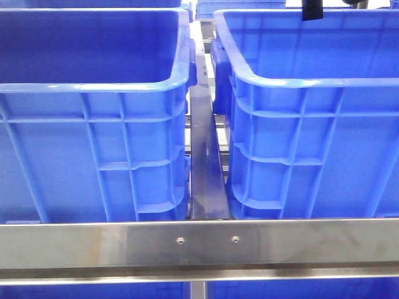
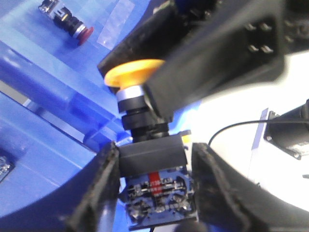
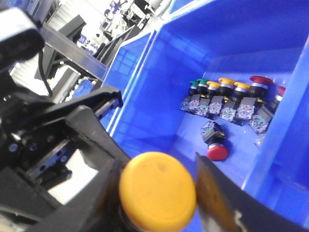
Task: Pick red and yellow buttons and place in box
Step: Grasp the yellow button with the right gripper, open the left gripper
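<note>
Both grippers had hold of the same yellow button (image 2: 134, 72) mid-air. The left gripper (image 2: 153, 159) was clamped on its black base, the right gripper (image 3: 159, 193) pinched around the yellow cap. A loose red button (image 3: 216, 151) sat center-right in the blue bin (image 3: 159, 72), under a row of buttons (image 3: 231, 99).

Both claws mostly out of front view.

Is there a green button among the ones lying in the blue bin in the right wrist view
Yes, a green-capped button sits at one end of the row of buttons on the floor of the blue bin.
</note>
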Controlling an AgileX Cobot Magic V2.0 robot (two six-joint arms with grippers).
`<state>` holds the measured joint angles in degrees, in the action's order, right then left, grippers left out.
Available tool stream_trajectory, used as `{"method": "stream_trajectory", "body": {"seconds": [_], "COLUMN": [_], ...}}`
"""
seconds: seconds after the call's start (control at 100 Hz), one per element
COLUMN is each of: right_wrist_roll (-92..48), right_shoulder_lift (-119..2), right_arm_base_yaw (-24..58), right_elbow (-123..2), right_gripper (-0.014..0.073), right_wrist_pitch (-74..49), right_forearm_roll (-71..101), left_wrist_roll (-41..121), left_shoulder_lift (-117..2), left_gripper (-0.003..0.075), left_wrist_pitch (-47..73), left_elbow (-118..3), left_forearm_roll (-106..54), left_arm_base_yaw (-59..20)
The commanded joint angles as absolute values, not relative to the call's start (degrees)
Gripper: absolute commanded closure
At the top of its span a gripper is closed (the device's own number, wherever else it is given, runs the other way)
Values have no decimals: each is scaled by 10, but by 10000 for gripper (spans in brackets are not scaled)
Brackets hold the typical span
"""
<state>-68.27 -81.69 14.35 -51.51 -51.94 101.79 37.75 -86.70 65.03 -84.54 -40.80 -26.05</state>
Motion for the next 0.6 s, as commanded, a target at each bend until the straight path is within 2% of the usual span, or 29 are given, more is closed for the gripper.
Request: {"method": "stream_trajectory", "body": {"seconds": [0.0, 0.07, 0.14, 0.18, 0.33, 0.59], "right_wrist_roll": [-686, -686, -686, -687, -687, -690], "right_shoulder_lift": [-798, -798, -798, -798, -797, -797], "right_arm_base_yaw": [144, 144, 144, 144, 109, -25], "right_elbow": [-534, -534, -534, -534, -546, -583], "right_gripper": [383, 382, 382, 382, 382, 382], "right_wrist_pitch": [-566, -566, -566, -563, -561, -548], "right_forearm_roll": [1099, 1099, 1099, 1099, 1098, 1042], "left_wrist_roll": [377, 377, 377, 377, 377, 377], "left_shoulder_lift": [-847, -847, -847, -847, -847, -847], "left_gripper": [347, 216, 127, 102, 92, 92], "left_wrist_pitch": [634, 629, 629, 630, 652, 665], "left_elbow": [-861, -864, -866, -866, -866, -866], "left_forearm_roll": [-445, -445, -445, -445, -445, -445], "left_arm_base_yaw": [-265, -265, -265, -265, -265, -265]}}
